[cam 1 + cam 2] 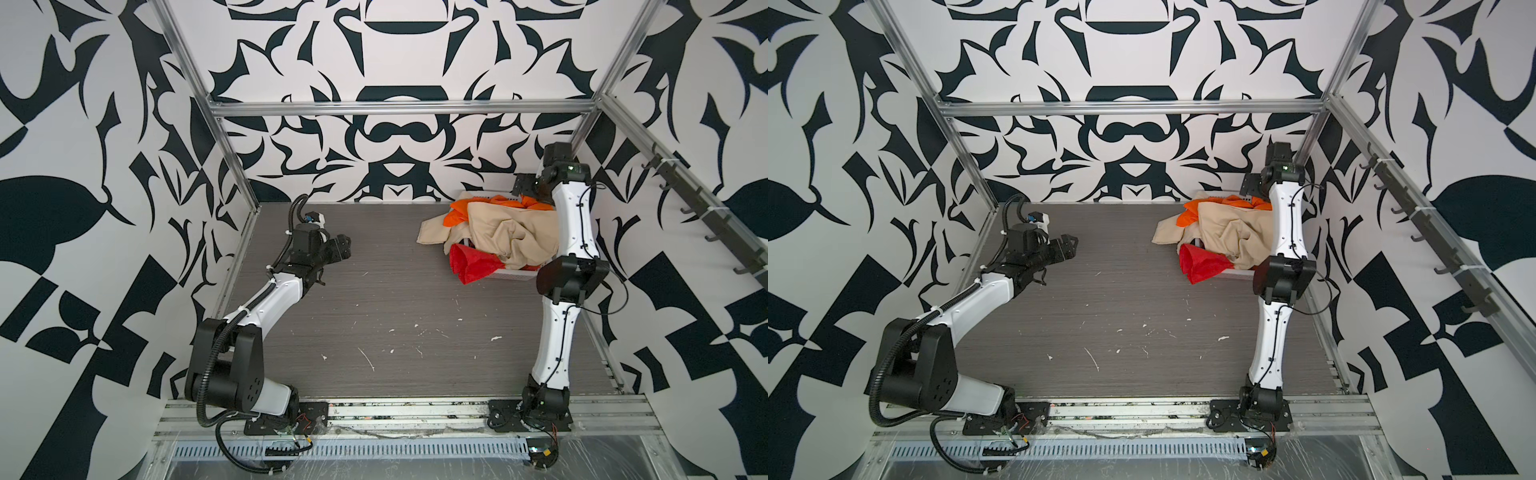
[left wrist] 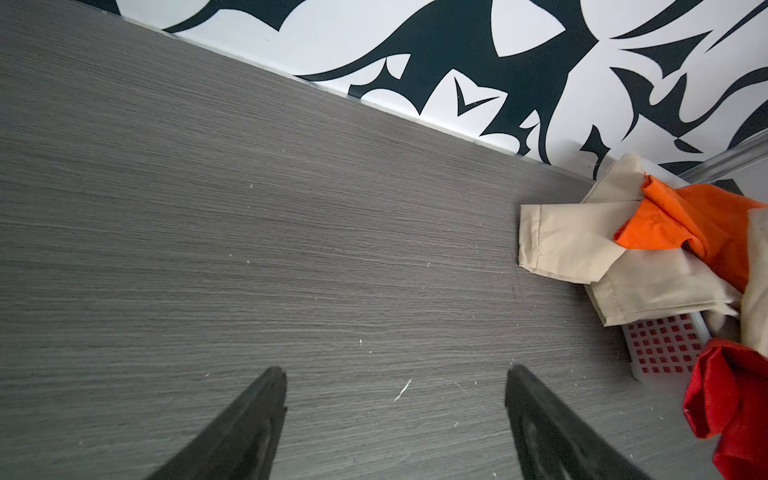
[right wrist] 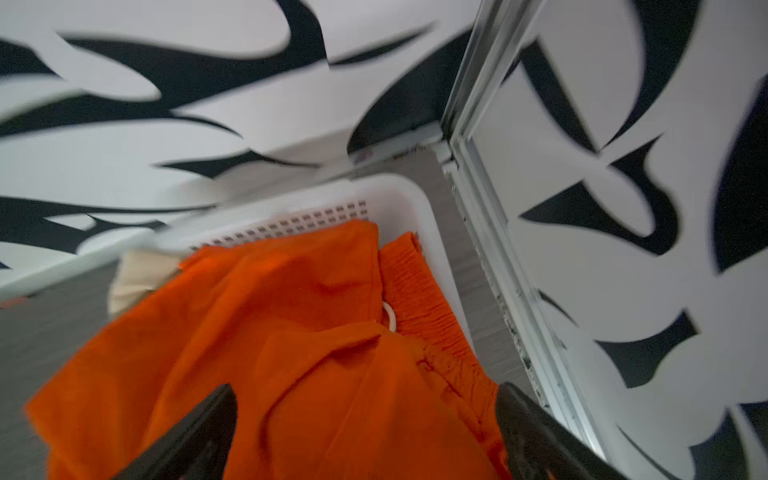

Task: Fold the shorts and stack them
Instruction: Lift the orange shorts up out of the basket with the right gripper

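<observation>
Three pairs of shorts lie in a heap at the table's back right, over a white basket. The beige shorts are on top, one leg hanging out onto the table. Under them at the back are the orange shorts, and the red shorts spill over the front rim. My right gripper hovers above the heap's back end. It is open, with the orange shorts below its fingers and nothing held. Over bare table at the left, my left gripper is open and empty.
The basket's back rim sits close to the back right corner post and the patterned walls. A grey wood-grain tabletop with small white flecks spreads between the arms. Hooks on a rail line the right wall.
</observation>
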{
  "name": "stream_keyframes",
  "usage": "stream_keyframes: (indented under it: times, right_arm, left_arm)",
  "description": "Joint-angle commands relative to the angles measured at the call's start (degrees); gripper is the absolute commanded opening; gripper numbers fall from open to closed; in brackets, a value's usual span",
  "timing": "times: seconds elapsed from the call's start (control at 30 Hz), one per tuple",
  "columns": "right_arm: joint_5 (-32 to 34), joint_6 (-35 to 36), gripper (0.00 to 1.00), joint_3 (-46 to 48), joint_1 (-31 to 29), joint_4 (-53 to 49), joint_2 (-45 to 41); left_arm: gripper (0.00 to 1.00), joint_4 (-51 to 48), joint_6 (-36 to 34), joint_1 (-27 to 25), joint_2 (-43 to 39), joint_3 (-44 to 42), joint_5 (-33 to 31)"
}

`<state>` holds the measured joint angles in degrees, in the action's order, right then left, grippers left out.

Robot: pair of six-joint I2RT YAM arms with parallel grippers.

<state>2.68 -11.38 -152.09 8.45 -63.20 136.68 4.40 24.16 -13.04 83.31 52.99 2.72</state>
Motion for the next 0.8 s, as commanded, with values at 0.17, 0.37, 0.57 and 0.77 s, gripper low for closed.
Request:
stream_keyframes:
  times: [0.17,0.37,0.57,0.77]
  right_arm:
    - [-5.52,-4.93,0.21,-3.14,-0.42,2.02,-0.22]
    - [-7.56,-6.49,0.0,-1.17,-1.45,9.39,-10.48]
    - [-8.04,-7.3,0.0,5.03,-2.01,17.33,-21.62]
    - [-11.28,-7.61,0.0,2.57,-4.9,24.15,-27.16]
  left_arm:
    - [0.86,-0.86,-0.67,-0.15,-0.1,0.44,-0.94]
    - [0.87,-1.95,-1.57,-0.07,-1.54,0.48,-1.75]
    - [0.87,-2.11,-1.67,-0.15,-3.42,0.01,-2.26]
    - [0.87,-2.29,-1.85,-0.15,-4.83,0.53,-2.52]
